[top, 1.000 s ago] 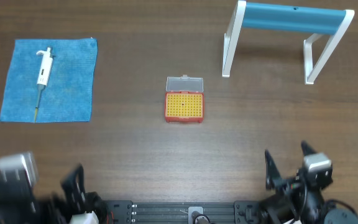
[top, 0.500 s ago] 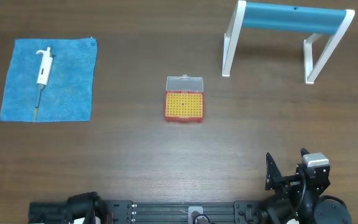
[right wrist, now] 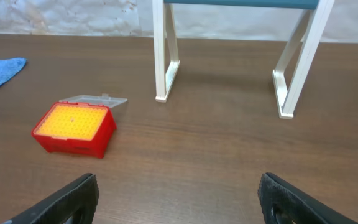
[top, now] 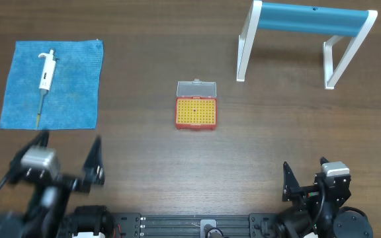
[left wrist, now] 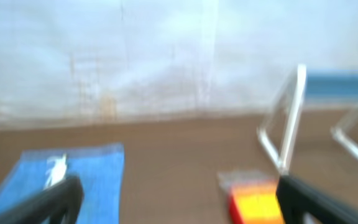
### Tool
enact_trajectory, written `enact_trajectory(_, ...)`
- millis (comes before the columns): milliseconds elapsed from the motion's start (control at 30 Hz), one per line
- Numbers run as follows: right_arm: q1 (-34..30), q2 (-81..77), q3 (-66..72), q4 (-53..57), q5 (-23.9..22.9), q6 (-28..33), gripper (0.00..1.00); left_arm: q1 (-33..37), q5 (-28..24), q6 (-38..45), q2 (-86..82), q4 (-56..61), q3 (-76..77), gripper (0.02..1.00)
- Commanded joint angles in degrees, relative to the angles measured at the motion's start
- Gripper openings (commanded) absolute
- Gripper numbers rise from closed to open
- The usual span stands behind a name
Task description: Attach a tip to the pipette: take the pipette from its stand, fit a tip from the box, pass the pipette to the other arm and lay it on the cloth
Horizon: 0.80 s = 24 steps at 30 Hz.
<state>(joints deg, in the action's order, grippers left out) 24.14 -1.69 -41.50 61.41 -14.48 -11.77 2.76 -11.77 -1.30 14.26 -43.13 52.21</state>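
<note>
**Condition.** The pipette lies on the blue cloth at the left of the table, with its fitted tip pointing toward the cloth's near edge and ending just inside that edge. Judged from this, the last step of the task appears done. The left gripper hangs near the cloth's near edge with its fingers spread wide and nothing between them. The right gripper sits close to its base, well apart from everything, also spread wide and empty. The tip box stands mid-table with its lid open. The stand is at the far right.

**Hazards.**
1. Cloth drag. If you lower or swing the left gripper toward the cloth, a finger may catch the near hem. The cloth would slide or bunch and carry the pipette with it.
2. Tip loss. The tip is the part nearest the left gripper. A light knock there may loosen it or push it off the cloth onto the bare table.
3. Pipette roll. Any tug on the cloth may turn the body sideways and off the fabric.
4. Box strike. If you sweep the left arm toward the middle, it may clip the open lid.

**Precaution.** Keep the left gripper high and take it away from the cloth, not across it.
</note>
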Motion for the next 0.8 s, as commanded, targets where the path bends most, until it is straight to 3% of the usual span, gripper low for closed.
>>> enact_trajectory(33,-0.07,-0.07,0.04,-0.09,-0.72,-1.07,0.833,-0.26,1.01,2.84,-8.09,30.49,-25.49,0.996)
enact_trajectory(133,-0.07,-0.07,0.04,-0.09,-0.72,-1.05,0.833,0.37,1.01,2.01,-13.70,36.74,-37.86,0.996)
enact_trajectory(467,-0.07,-0.07,0.04,-0.09,-0.72,-1.07,0.833,3.91,0.72,0.07,-14.03,40.24,-51.71,0.996)
enact_trajectory(800,-0.07,-0.07,0.04,-0.09,-0.72,-1.05,0.833,3.93,0.61,0.07,-14.01,39.54,-51.89,0.996)
